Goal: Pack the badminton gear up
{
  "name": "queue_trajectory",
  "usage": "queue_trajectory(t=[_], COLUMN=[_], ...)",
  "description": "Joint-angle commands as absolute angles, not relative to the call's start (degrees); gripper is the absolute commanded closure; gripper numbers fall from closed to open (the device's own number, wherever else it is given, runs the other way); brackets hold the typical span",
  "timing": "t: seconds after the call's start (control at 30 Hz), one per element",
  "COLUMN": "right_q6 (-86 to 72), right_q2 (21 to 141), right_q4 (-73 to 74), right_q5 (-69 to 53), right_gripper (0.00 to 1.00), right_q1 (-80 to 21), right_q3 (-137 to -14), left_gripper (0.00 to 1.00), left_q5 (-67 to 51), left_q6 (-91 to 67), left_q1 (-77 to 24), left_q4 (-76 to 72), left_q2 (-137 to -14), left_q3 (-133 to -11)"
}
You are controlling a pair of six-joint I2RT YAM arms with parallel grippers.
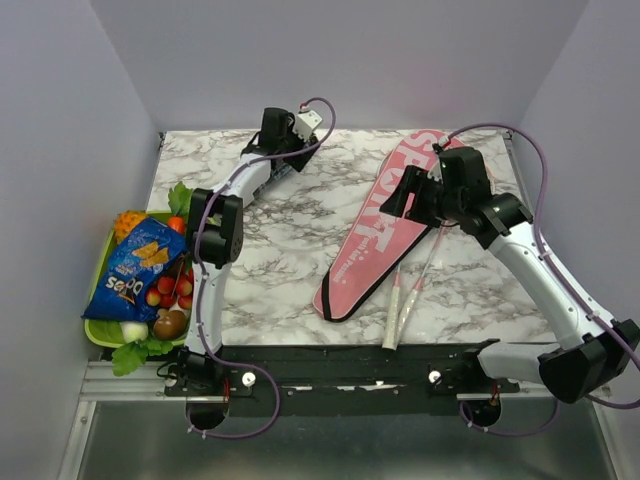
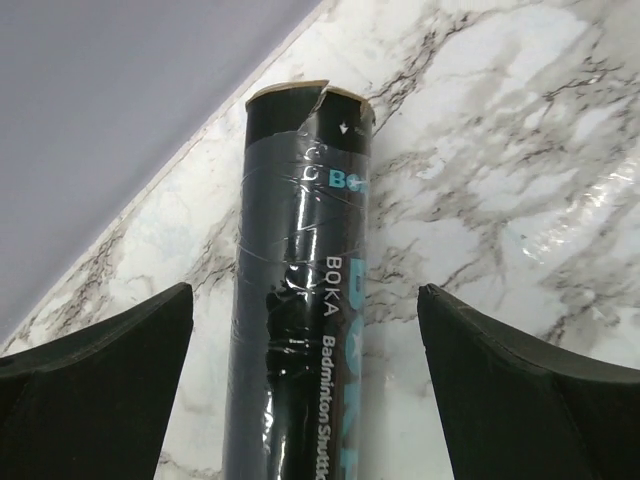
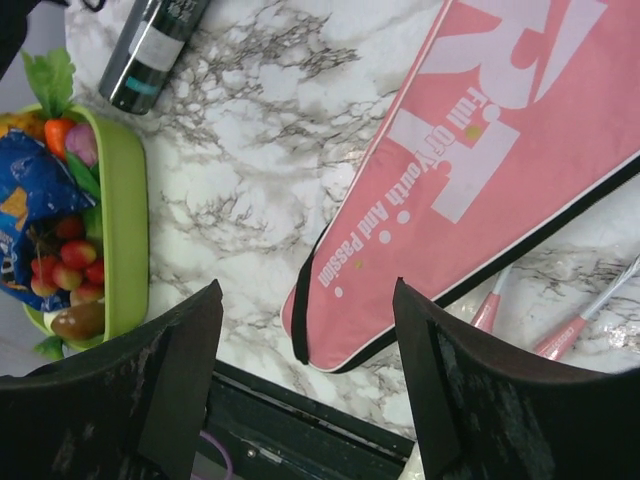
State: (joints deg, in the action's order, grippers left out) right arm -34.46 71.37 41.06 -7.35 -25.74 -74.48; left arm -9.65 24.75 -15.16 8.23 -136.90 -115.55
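Left end effector (image 2: 305,295) hangs over the long glossy black tube (image 2: 300,230), jaws wide apart, one on either side, neither touching. The tube lies flat at the far left of the marble worktop (image 1: 290,235), close to the back wall. Best play, I'd say: drop straight down, keep it centred, and squeeze evenly so the round body can't roll. Right end effector (image 3: 307,290) gapes empty above the pink racket-shaped fabric bag (image 3: 480,150), with two slim white-handled rackets (image 1: 405,290) just beside it.

My arms (image 1: 540,270) are white links with bulky black joints (image 1: 222,228), each trailing a thin purple cable (image 1: 541,190). My end effector fingers (image 2: 100,385) are matte black wedges; the right pair (image 3: 130,400) looks scuffed, perhaps dusty.
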Motion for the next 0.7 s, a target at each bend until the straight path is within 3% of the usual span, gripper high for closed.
queue_trajectory(t=[0.0, 0.33, 0.47, 0.67], right_q6=[-35.95, -34.89, -33.75, -35.24], right_q2=[73.82, 77.61, 79.01, 80.68], right_q4=[38.59, 38.5, 34.99, 26.11], right_q5=[-8.44, 1.3, 0.27, -7.9], right_gripper=[0.22, 0.22, 0.24, 0.3], right_q1=[-22.77, -14.69, -12.49, -10.72], right_q3=[-72.78, -70.93, -66.99, -60.47], left_gripper=[0.01, 0.01, 0.01, 0.01], left_q5=[-11.69, -26.1, -24.36, -17.14], left_q6=[24.17, 9.51, -3.05, -5.01], left_q1=[-16.96, -22.93, -27.23, -40.15], left_q4=[8.17, 19.77, 18.54, 20.11], left_q2=[-126.84, -110.75, -104.96, -99.06], left_q3=[-112.42, -100.21, -92.75, -79.03])
